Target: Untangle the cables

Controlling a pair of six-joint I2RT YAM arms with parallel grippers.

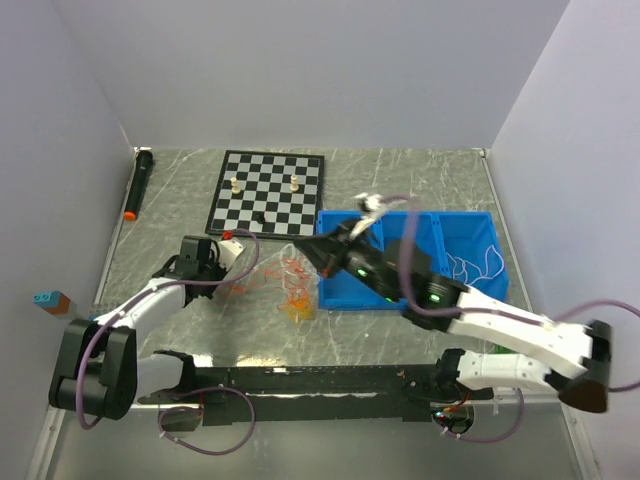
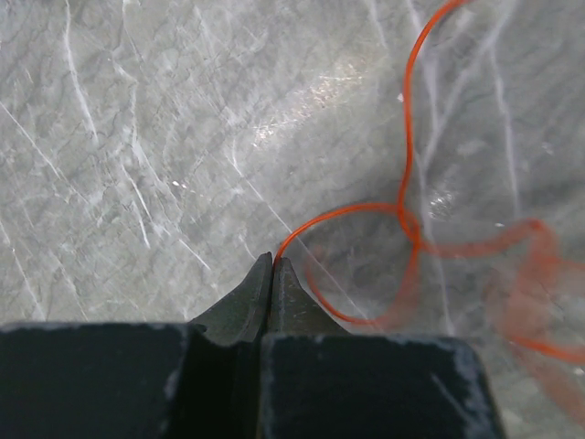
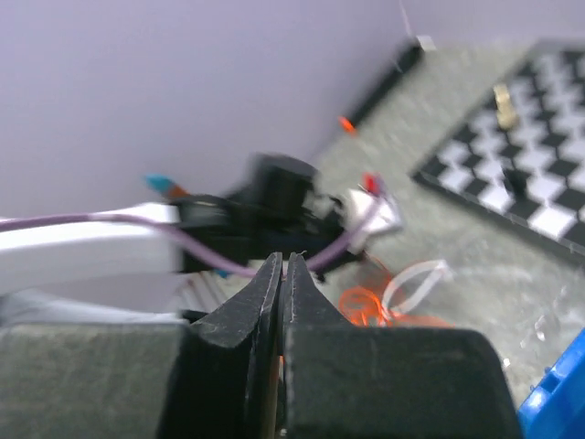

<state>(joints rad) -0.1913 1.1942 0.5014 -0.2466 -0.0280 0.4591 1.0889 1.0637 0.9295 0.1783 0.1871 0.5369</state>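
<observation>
**Orange cable pinched in left claw; tangle lies mid-bench**

Cables [image 1: 291, 290]: a loose red-orange knot with a yellow bit at its near side. It lies about mid-bench, just left of the bin [image 1: 460, 216]. Strands are too fine in the top view to trace one by one.

Orange cable [image 2: 407, 174]: one end comes out at the very tip of the left claw [image 2: 273, 261]. From there it curls right in a loop, crosses itself, then runs up out of the wrist view. Further right it goes blurred and pale.

White cable [image 1: 478, 262]: squiggled in the bin's right-hand compartment, well apart from the knot.

Left claw: pressed together, gripping the orange cable end, low over the bench on the knot's left side.

Right claw [image 3: 281, 261]: fingers closed flat against each other, held above the bin's left end and pointing toward the left edge. A trace of orange shows low between them. Cannot tell if anything is gripped.

Bin: blue, toward the right edge. Chessboard [image 1: 270, 195]: toward the far edge, a few pieces on it. Black stick [image 1: 138, 185], orange-tipped: along the left edge near the far-left corner.
</observation>
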